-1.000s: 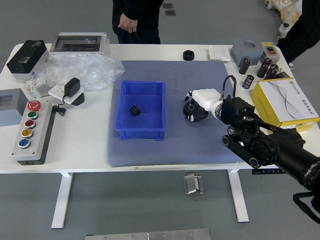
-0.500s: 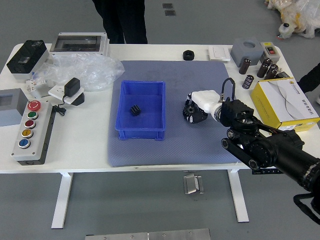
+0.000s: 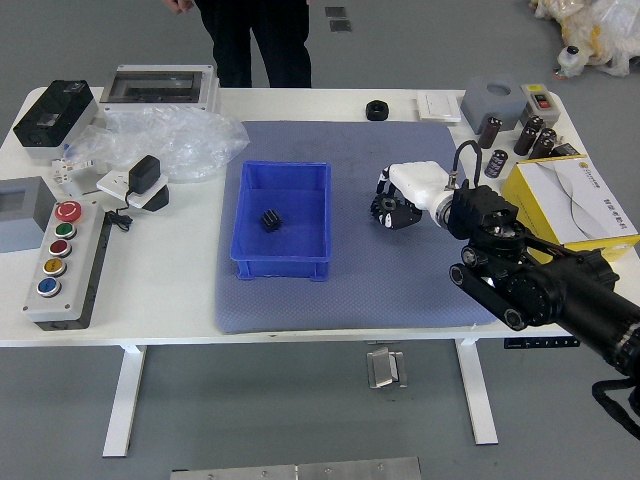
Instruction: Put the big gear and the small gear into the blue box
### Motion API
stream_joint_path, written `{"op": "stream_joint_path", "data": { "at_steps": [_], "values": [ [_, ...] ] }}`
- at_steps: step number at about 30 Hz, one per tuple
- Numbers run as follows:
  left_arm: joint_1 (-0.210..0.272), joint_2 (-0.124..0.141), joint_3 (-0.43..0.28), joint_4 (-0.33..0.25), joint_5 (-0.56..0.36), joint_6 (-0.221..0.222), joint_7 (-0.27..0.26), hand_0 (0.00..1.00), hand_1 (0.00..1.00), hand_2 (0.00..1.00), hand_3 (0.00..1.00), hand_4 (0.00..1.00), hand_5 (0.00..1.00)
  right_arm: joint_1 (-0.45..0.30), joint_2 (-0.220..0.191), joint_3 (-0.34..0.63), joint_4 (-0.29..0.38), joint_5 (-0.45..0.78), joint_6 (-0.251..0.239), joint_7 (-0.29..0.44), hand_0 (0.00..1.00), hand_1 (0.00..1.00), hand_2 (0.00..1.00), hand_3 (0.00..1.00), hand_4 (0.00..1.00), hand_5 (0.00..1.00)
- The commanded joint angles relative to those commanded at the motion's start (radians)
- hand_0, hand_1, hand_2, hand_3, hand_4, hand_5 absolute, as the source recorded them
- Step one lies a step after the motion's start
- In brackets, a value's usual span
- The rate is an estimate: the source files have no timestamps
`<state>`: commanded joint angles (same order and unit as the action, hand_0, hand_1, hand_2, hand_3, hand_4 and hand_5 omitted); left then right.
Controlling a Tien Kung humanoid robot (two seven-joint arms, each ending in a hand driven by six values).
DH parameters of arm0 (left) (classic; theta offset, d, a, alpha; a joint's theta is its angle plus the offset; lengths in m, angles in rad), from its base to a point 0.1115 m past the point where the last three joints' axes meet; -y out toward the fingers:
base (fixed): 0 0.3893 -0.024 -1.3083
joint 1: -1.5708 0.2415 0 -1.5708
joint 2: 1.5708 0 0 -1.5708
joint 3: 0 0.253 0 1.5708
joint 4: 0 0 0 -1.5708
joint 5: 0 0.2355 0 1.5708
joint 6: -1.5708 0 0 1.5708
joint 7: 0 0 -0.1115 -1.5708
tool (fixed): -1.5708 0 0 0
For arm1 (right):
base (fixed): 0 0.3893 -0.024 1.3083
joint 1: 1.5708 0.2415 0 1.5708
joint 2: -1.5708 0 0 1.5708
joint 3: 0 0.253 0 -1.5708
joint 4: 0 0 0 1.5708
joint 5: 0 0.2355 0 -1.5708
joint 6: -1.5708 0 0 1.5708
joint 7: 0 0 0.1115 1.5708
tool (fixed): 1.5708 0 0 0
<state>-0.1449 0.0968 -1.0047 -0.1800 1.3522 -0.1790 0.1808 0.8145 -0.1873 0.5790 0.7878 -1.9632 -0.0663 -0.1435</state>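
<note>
On the bench (image 3: 160, 300), a mat (image 3: 370, 295) spans the middle; on its left half sits the box (image 3: 285, 269), the small gear (image 3: 271, 220) inside; toward the bench's near left corner—the button panel (image 3: 84, 265); toward its far right corner—the cylinders (image 3: 497, 164), behind the carton (image 3: 595, 205).

Blue box (image 3: 282, 269): there was one.
Small gear (image 3: 270, 220): one showed.
Coloured buttons (image 3: 65, 230): there were five.
Dark cylinders (image 3: 496, 164): four stood.
Mat (image 3: 350, 300): there was one.
Yellow-sided box (image 3: 538, 212): one.
Table legs (image 3: 125, 400): two showed.
Robot hand (image 3: 412, 187): one was visible.
Person (image 3: 238, 40): one stood.
</note>
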Motion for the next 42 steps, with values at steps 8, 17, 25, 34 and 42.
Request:
{"op": "stream_joint_path", "data": {
  "at_steps": [8,17,25,34,42],
  "values": [
    [0.002,0.0,-0.002,0.0,0.002,-0.001,0.001,0.848,0.815,0.794,0.821,0.663,0.309,0.009,-0.018,0.019,0.024,-0.004,0.009,-0.007,0.562,0.404,0.439,0.576,0.727,0.199],
    [0.006,0.005,-0.005,0.0,0.003,-0.001,0.001,0.848,0.815,0.793,0.821,0.663,0.31,0.025,-0.048,0.064,0.089,-0.035,0.026,-0.026,0.577,0.408,0.444,0.585,0.685,0.178],
    [0.008,0.004,-0.01,0.0,0.005,-0.003,0.002,0.848,0.815,0.793,0.821,0.663,0.309,0.023,-0.062,0.107,0.214,-0.095,0.048,-0.059,0.578,0.409,0.445,0.586,0.681,0.173],
    [0.008,0.005,-0.013,0.0,0.008,-0.003,0.002,0.848,0.815,0.794,0.821,0.663,0.309,0.028,-0.044,0.111,0.377,-0.142,0.071,-0.092,0.58,0.41,0.446,0.588,0.674,0.171],
    [0.009,0.003,-0.01,0.0,0.01,-0.004,0.002,0.848,0.815,0.793,0.821,0.663,0.308,0.027,0.023,0.084,0.412,-0.147,0.076,-0.106,0.581,0.411,0.446,0.588,0.671,0.17]
  ]
}}
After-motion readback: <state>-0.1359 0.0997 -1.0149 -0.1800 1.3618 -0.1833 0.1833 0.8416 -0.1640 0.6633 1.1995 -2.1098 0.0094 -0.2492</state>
